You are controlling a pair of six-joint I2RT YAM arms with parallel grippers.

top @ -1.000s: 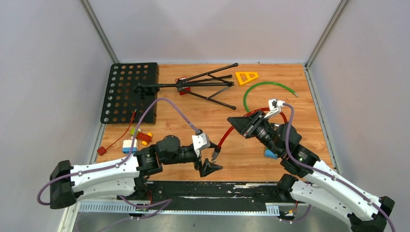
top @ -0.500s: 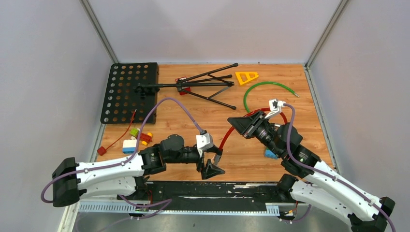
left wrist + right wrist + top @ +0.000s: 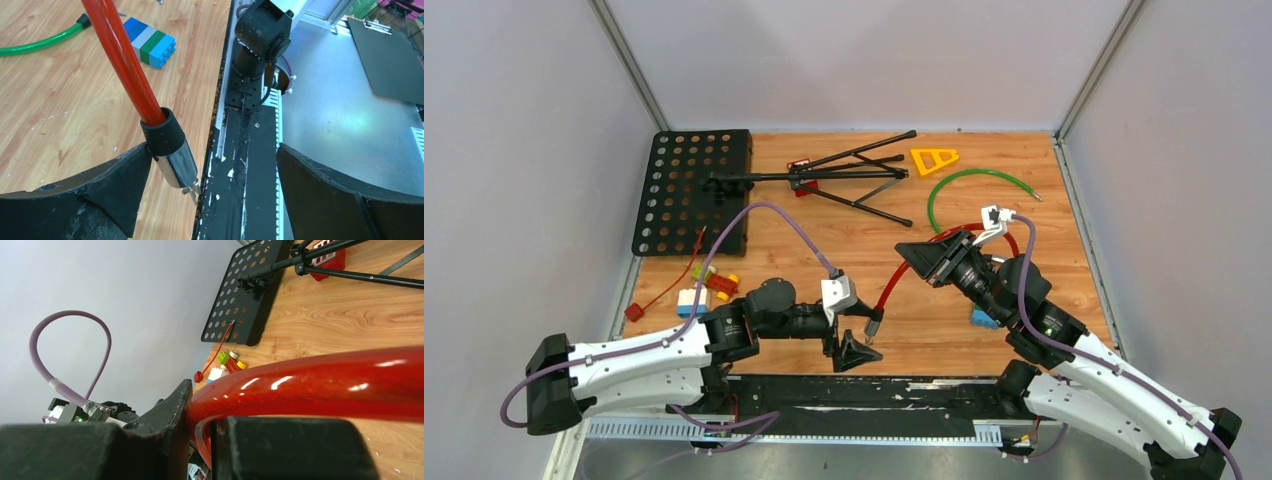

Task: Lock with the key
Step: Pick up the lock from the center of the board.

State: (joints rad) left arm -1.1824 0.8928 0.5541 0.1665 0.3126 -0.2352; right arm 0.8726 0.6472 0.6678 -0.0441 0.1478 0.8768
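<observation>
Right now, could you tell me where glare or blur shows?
Right wrist: white glare streaks the glossy red lock cable, and the right gripper's black fingers are blurred. Left wrist: the cable's chrome pin is in focus. Top external: even light, sharp.

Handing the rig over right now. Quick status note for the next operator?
Left end effector: open; the chrome end of the red cable sits between its fingers, against one.
Right end effector: shut on the red cable further up, holding it off the table.
Done: cable picked up, end presented to the left end effector.
Left: probably grip the end, find the key (none visible in any view), lock.
</observation>
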